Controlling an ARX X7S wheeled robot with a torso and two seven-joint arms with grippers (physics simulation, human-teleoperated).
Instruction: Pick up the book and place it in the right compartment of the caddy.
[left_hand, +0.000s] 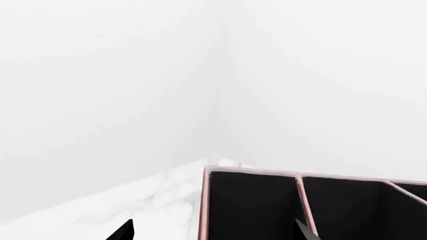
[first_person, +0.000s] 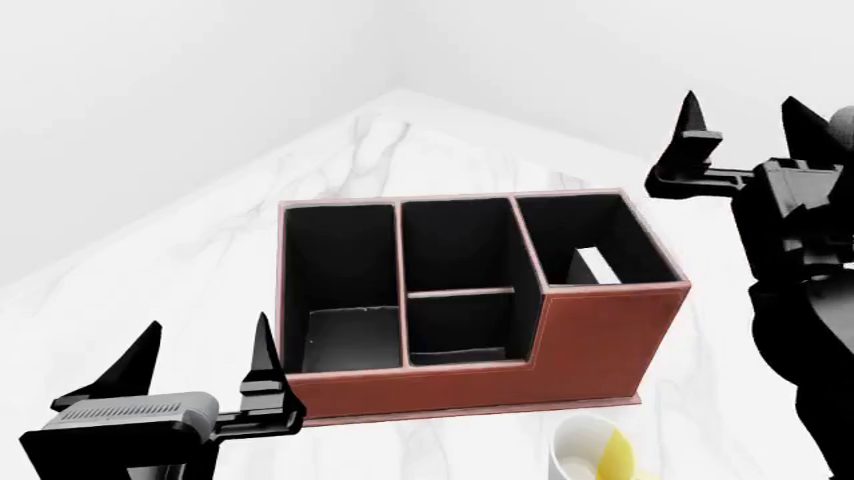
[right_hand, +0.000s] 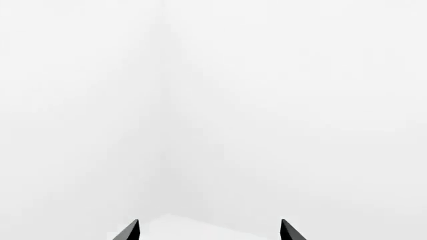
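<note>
The reddish-brown caddy (first_person: 587, 340) stands on the marble table in the head view. Inside its tall right compartment (first_person: 654, 245) a white strip of page edges marks the book (first_person: 590, 266); its black cover blends into the black lining. My right gripper (first_person: 742, 108) hangs open and empty above and to the right of that compartment. Its wrist view shows my right gripper (right_hand: 209, 231) with only wall and a table corner beyond. My left gripper (first_person: 203, 338) is open and empty at the caddy's near-left corner. In the left wrist view my left gripper (left_hand: 213, 232) straddles the caddy's (left_hand: 203, 205) left wall.
A white-and-yellow mug (first_person: 594, 455) stands on the table just in front of the caddy's right end. The white marble table (first_person: 387, 140) runs back to a corner between two plain white walls. The caddy's left and middle sections look empty.
</note>
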